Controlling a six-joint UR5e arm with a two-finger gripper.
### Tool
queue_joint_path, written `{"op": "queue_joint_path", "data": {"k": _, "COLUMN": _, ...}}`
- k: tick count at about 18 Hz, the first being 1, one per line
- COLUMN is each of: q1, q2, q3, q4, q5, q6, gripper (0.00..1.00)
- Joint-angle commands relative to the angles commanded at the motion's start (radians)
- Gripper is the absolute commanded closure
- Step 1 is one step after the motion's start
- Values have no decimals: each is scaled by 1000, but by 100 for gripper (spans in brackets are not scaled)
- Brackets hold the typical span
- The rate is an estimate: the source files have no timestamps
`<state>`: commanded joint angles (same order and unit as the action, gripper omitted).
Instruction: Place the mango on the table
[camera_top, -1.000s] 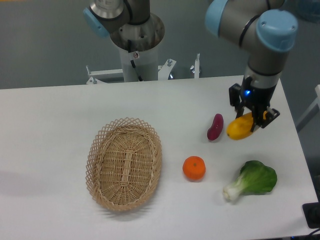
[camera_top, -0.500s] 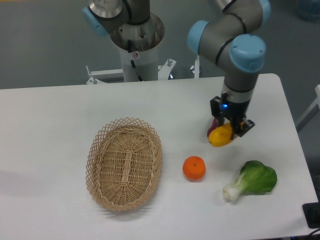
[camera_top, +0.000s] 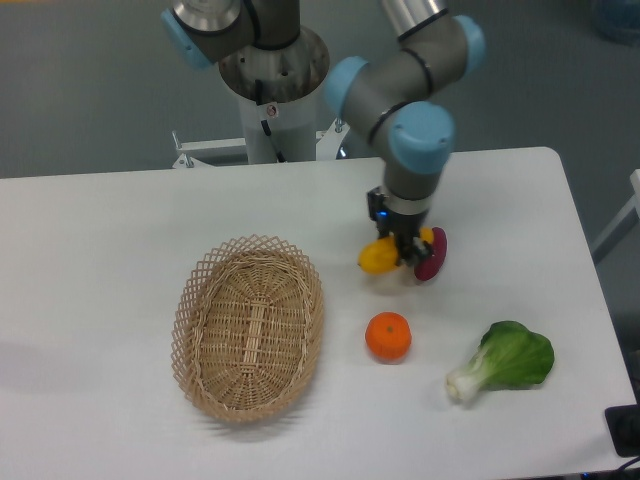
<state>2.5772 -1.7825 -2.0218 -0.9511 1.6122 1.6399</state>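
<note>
the arm reaches from its base at the back of the table, bends at a grey elbow with blue caps, and drops its wrist straight down over the middle right of the table. the gripper (camera_top: 402, 252) points downward, its two dark fingers closed around the mango (camera_top: 378, 257), which sticks out to the left of them. a small blue light glows on the wrist.

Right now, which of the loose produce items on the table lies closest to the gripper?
The purple-red vegetable, right beside the gripper holding the mango; the orange and leafy green lie farther off.
</note>
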Motion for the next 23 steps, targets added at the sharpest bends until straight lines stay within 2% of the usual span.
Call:
{"op": "queue_joint_path", "data": {"k": 4, "q1": -34, "q2": -8, "q3": 0, "q4": 5, "q5": 3, "q6": -55, "gripper": 58}}
{"op": "queue_joint_path", "data": {"k": 5, "q1": -34, "q2": -11, "q3": 0, "q4": 5, "q5": 3, "q6": -57, "gripper": 53}}
{"op": "queue_joint_path", "data": {"k": 8, "q1": -43, "q2": -15, "q3": 2, "q4": 6, "q5": 5, "q6": -57, "gripper": 49}}
{"op": "queue_joint_path", "data": {"k": 9, "q1": -45, "q2": -17, "q3": 3, "q4": 6, "q5": 5, "q6": -57, "gripper": 38}}
{"op": "queue_joint_path", "data": {"k": 10, "q1": -45, "q2": -17, "q3": 9, "q4": 6, "q5": 5, "q6": -55, "gripper": 17}}
{"op": "queue_joint_path", "data": {"k": 11, "q1": -45, "q2": -17, "q3": 15, "q4": 5, "q5": 5, "q6": -55, "gripper": 4}}
{"op": "queue_joint_path", "data": {"k": 12, "q1": -45, "q2": -15, "q3": 18, "q4": 6, "q5": 5, "q6": -55, "gripper": 0}}
{"op": "queue_joint_path", "data": {"k": 16, "q1": -45, "q2": -12, "q3": 60, "q4": 6, "q5": 5, "q6": -57, "gripper": 0}}
{"op": "queue_joint_path", "data": {"k": 23, "q1": -22, "q2": -31, "q3": 256, "q4": -14, "q5": -6, "q6": -55, "gripper": 0}}
